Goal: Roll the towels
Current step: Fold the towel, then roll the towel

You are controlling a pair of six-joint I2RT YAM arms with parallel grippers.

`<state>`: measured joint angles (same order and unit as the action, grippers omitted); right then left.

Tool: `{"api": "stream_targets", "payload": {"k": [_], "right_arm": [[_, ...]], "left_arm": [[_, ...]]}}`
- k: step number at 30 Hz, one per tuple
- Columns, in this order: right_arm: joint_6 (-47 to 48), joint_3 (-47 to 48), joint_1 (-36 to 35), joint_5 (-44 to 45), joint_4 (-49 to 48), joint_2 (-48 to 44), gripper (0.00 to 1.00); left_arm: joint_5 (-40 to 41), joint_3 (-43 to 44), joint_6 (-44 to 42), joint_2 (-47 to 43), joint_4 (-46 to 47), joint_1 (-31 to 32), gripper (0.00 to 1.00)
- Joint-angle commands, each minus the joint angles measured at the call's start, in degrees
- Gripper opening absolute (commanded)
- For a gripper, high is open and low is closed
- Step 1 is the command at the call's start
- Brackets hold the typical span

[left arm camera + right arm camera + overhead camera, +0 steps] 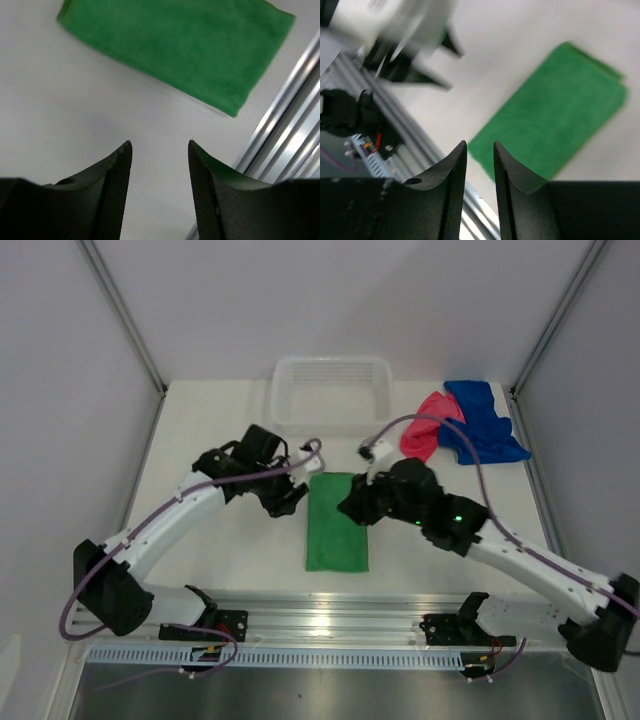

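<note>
Green folded microfibre towel [337, 522] looks soft, limp, light: pinch its corners farthest from the white slotted basket [325, 422]. Left pincer [160, 145] apart, right pincer [479, 145] slightly apart, both empty.

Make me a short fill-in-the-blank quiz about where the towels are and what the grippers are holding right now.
The flat towel between the left gripper and right gripper is ____.
The pink towel and blue towel lie to the ____ of the white basket.
Both grippers are holding ____.
Missing words: green; right; nothing.
</note>
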<state>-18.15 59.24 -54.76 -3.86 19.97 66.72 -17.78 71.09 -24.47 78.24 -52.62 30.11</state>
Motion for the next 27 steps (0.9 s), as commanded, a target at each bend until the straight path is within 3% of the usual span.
{"api": "stream_targets", "payload": {"k": [1, 3, 5, 9, 15, 27], "right_arm": [[5.75, -7.20, 7.02, 0.61, 7.36, -8.69, 0.32], [8.39, -10.97, 11.59, -0.09, 6.76, -15.19, 0.33], [9.62, -13.53, 14.67, -1.94, 3.35, -18.89, 0.41], [11.91, -18.19, 16.35, -4.05, -1.86, -23.56, 0.43], [12.62, -18.29, 17.14, -2.91, 0.77, -19.27, 0.44], [17.18, -18.90, 19.52, -6.95, 1.13, -16.62, 0.46]], "left_arm": [[5.19, -8.84, -9.26, -6.77, 9.61, 14.39, 0.53], [10.91, -16.40, -12.69, -8.79, 15.85, 20.23, 0.54], [12.33, -23.88, -16.74, -10.03, 24.21, 26.04, 0.57], [11.19, -26.88, -21.04, -5.30, 29.68, 27.90, 0.58], [11.80, -32.32, -26.15, 0.86, 36.44, 28.78, 0.61], [6.62, -32.95, -26.95, -3.00, 29.07, 29.83, 0.62]]}}
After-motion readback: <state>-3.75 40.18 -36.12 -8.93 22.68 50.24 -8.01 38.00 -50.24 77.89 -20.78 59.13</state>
